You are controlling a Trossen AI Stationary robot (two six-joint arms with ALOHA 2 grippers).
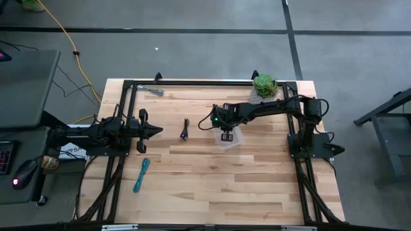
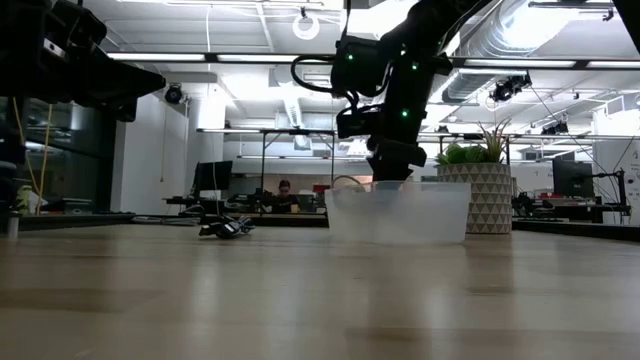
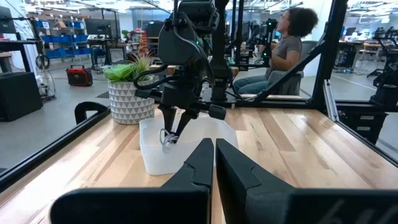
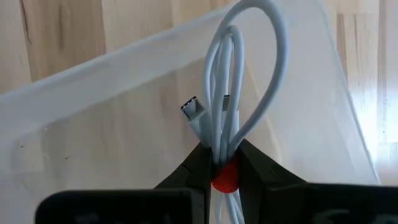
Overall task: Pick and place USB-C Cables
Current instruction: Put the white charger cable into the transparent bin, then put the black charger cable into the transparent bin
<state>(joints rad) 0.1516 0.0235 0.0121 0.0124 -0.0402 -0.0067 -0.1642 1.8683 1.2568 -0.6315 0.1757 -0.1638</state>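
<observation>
"Right wrist view had the right gripper (image 4: 221,163) clamped on the white cable (image 4: 239,81) at its red tie, hanging over the clear tub (image 4: 93,118). What could have spoiled it?"

"The loop might have caught the tub wall and spilled out. The black cable (image 1: 185,130), teal cable (image 1: 141,175) and grey cable (image 1: 153,90) lay on the table (image 1: 212,186), left of the tub."

"And the left gripper (image 1: 158,130)?"

"Closed, empty, waiting at the left edge."
</observation>
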